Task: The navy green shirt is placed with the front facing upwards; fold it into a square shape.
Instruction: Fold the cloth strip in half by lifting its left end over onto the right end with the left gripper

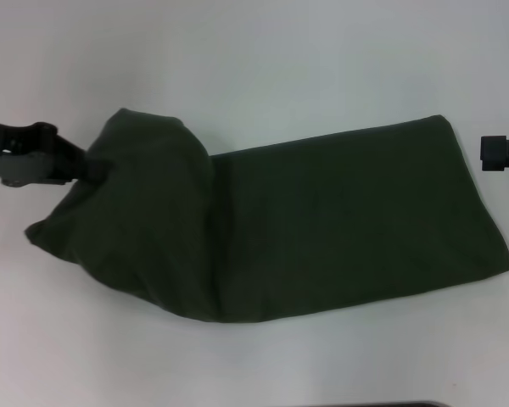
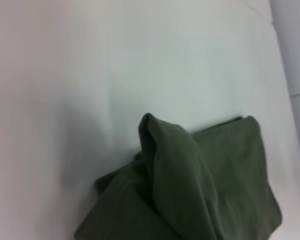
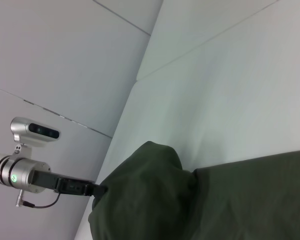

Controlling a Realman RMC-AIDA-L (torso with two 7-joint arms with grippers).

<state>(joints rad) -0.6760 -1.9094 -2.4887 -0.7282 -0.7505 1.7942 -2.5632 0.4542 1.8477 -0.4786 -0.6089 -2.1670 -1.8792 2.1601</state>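
Surface [image 1: 263, 365]: white and plain, it carries the shirt and fills the head view; a seam line crosses it in the wrist views.

Navy green shirt [image 1: 322, 229]: lies across the middle of the surface as a long folded band, plain dark green with no lettering showing. Its right end lies flat with a straight edge. Its left end is lifted into a rounded hump that drapes back over the flat part.

Shirt seen from the left wrist [image 2: 190, 190]: the raised fold stands up as a ridge above the flat layers.

Shirt seen from the right wrist [image 3: 155, 200]: the hump rises at the far end, beside the flatter cloth.

Left end effector [image 1: 83, 165]: at the left edge of the head view, its tip meets the raised left end of the shirt and is buried in the cloth; it appears clamped on the fabric, holding that end off the surface. The right wrist view shows it too [image 3: 96, 191], reaching into the hump.

Right end effector [image 1: 500, 153]: at the right edge, just beyond the shirt's right end and apart from it; whether it stands apart or together I cannot tell.
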